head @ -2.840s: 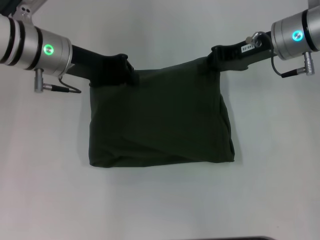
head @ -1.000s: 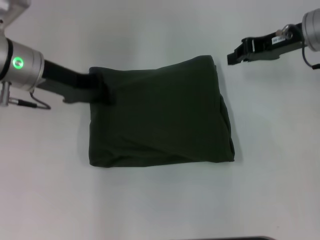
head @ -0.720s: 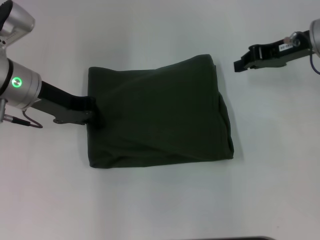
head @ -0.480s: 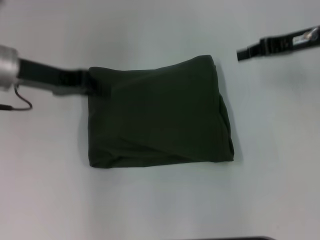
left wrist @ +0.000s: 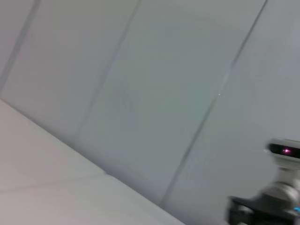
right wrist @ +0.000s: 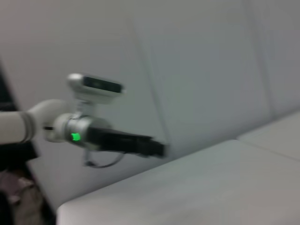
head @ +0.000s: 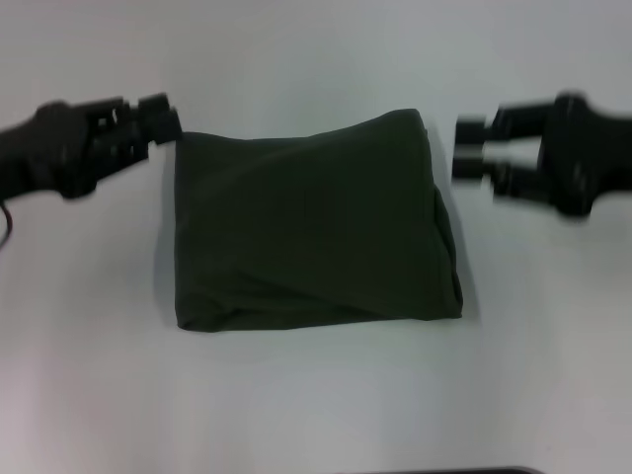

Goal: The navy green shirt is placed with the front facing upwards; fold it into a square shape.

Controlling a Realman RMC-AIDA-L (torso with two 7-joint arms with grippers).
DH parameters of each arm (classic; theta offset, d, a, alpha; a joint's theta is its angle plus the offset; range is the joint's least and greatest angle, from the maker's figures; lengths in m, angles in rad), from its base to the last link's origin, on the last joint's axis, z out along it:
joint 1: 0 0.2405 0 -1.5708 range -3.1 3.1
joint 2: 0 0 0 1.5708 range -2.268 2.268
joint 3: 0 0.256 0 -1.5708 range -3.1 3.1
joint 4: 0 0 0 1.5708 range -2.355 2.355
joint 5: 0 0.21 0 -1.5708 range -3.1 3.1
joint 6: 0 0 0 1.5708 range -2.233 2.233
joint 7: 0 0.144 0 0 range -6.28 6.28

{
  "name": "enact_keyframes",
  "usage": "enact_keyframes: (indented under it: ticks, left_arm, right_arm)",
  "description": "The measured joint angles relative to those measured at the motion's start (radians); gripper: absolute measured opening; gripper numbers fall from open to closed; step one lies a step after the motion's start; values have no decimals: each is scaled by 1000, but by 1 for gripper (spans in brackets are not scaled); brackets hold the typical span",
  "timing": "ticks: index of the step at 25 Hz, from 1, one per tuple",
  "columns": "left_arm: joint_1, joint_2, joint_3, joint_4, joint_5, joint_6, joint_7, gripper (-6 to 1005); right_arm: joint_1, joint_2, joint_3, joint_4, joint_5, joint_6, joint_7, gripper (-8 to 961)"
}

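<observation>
- head view: the navy green shirt (head: 314,224) is lying folded into a rough square on the white table (head: 316,405); no lettering or label is showing. the left gripper (head: 158,120) is hovering beside its far left corner, fingers slightly apart. the right gripper (head: 472,150) is hovering just off the right edge, fingers spread.
- left wrist view: a grey panelled wall (left wrist: 140,93), the table and part of the right arm are showing.
- right wrist view: the left gripper (right wrist: 157,147) is showing over the table (right wrist: 197,187).
</observation>
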Motion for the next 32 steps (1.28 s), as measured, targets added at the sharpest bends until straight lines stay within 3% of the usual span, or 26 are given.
enact_keyframes:
  ticks: [2, 5, 11, 17, 22, 28, 32]
  left_arm:
    - [35, -6, 1, 63, 2, 1, 107, 277]
    - [58, 9, 13, 139, 26, 44, 206, 337]
    - [96, 20, 19, 194, 81, 70, 276, 458]
    - [136, -5, 16, 214, 125, 60, 384, 690]
    - [162, -9, 13, 244, 135, 44, 481, 797]
    - [138, 43, 19, 314, 173, 44, 487, 815]
    - [118, 59, 48, 348, 194, 69, 543, 812]
  right_arm:
    - [-16, -1, -20, 77, 2, -30, -125, 271]
    - [-47, -3, -26, 170, -17, -35, -285, 393]
    - [-119, -1, -22, 330, -44, -28, -558, 675]
    - [-136, -4, -23, 399, -48, 10, -596, 905]
    - [-122, -3, -32, 416, -48, 13, -607, 909]
    - [-105, -4, -80, 432, -49, 24, -606, 914]
    - [-99, -4, -99, 445, -49, 26, -607, 915]
